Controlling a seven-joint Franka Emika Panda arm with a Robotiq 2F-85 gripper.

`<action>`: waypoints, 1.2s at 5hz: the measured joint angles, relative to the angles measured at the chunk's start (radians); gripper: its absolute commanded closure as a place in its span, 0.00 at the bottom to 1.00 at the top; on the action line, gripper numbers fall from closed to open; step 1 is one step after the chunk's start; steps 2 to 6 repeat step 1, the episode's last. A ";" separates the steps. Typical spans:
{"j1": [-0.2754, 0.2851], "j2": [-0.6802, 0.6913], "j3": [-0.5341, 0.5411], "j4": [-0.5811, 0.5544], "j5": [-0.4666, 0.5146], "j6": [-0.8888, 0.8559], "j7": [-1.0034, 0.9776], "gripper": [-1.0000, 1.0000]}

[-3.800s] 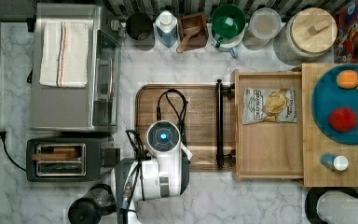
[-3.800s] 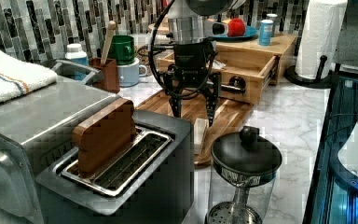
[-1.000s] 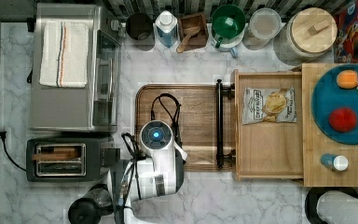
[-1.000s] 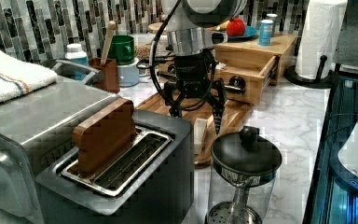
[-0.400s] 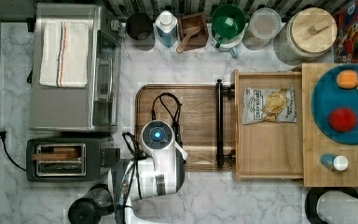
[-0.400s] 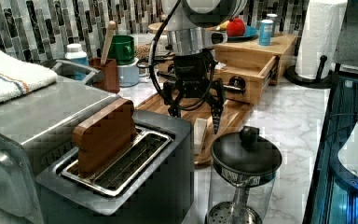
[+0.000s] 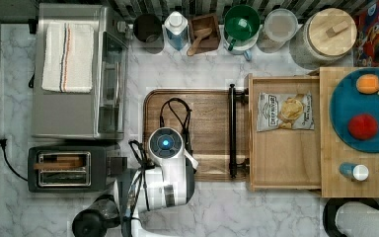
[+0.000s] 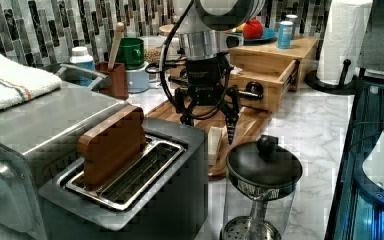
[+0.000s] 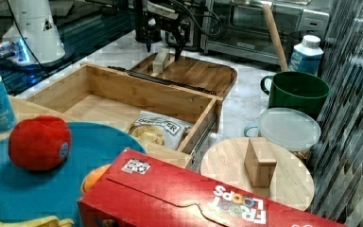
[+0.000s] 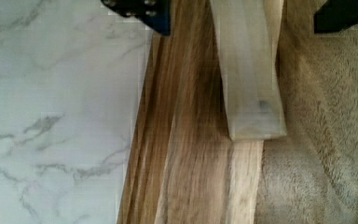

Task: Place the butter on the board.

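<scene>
The butter (image 8: 215,145) is a pale block lying on the board (image 7: 207,118), near the board's corner closest to the toaster. My gripper (image 8: 207,117) hangs just above the butter, open, its black fingers (image 8: 230,125) spread wide on either side without touching it. In the right view the butter (image 9: 160,60) lies flat on the board (image 9: 198,73) under the gripper (image 9: 163,47). The wrist view looks down on the butter (image 10: 249,70), which rests on the wood grain of the board (image 10: 191,163) beside its edge, with marble countertop beyond.
A toaster (image 7: 71,168) and a glass jar with a black lid (image 8: 262,170) stand close to the board's near corner. A wooden drawer (image 7: 281,163) with a chip bag (image 7: 286,112) and a black handle (image 7: 233,131) borders the board. Cups and jars line the back wall.
Since 3.8 s ago the gripper has opened wide and shifted slightly toward the top view's left, leaving the butter lying on the board. Nothing has visibly moved in the last second.
</scene>
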 measured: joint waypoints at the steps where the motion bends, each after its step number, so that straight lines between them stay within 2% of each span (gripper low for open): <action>1: -0.001 0.000 -0.001 0.000 0.000 -0.001 0.000 0.00; 6: -0.001 0.000 -0.001 0.000 0.000 -0.001 0.000 0.00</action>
